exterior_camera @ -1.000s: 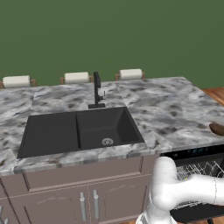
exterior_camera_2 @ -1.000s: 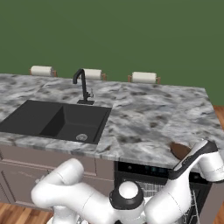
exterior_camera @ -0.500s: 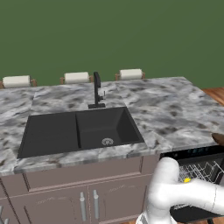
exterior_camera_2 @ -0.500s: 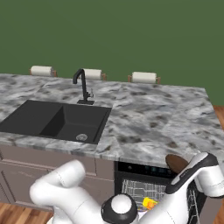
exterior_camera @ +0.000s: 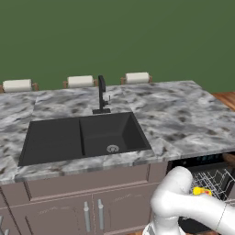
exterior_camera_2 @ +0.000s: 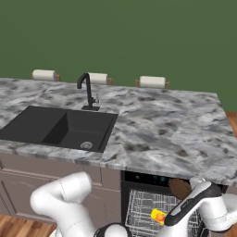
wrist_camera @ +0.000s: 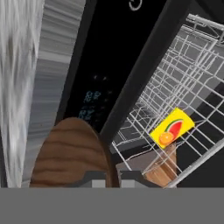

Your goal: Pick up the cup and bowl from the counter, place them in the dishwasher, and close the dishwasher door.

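Gripper (wrist_camera: 107,177) is pinched closed on the rim of the brown wooden bowl (wrist_camera: 70,153), holding it just in front of the dishwasher (exterior_camera_2: 152,180), below the edge of the marble counter (exterior_camera_2: 176,134) and over the pulled-out white wire rack (wrist_camera: 183,83). The yellow cup (wrist_camera: 172,127) already lies in that rack, so this looks like the bowl-loading step. Next move likely calls for lowering the bowl into the rack beside the cup, releasing it, then backing clear before shutting the door.
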Robot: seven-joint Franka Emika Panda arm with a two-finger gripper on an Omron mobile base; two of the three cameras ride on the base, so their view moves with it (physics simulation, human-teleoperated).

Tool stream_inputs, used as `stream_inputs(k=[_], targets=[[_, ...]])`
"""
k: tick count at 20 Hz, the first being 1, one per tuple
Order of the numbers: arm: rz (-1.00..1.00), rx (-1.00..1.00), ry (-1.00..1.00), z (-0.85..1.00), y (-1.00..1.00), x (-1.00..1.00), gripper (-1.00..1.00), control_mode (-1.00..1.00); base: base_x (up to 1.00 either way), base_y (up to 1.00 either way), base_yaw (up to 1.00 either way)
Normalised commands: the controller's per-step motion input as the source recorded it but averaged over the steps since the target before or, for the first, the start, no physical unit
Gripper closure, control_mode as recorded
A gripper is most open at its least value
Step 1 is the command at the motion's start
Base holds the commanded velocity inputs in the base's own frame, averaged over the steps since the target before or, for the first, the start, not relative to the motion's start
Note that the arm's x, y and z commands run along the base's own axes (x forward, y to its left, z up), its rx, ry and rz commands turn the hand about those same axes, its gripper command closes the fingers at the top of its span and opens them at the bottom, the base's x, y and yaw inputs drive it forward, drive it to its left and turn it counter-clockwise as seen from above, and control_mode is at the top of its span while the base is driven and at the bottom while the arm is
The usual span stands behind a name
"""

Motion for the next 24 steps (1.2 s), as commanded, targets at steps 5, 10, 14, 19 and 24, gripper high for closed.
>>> stream_inputs(k=[5,10,14,19,24], targets=[[-0.14,0.00,0.00,-0.36,0.05,-0.03,1.00,-1.00,0.00,0.00,0.00],[-0.08,0.00,0.00,-0.29,0.00,0.11,1.00,-1.00,0.00,0.00,0.00],[-0.01,0.00,0.00,-0.44,-0.12,0.17,1.00,-1.00,0.00,0.00,0.00],[0.00,0.00,0.00,-0.60,-0.25,0.13,1.00,-1.00,0.00,0.00,0.00],[0.00,0.00,0.01,-0.67,-0.30,0.11,1.00,-1.00,0.00,0.00,0.00]])
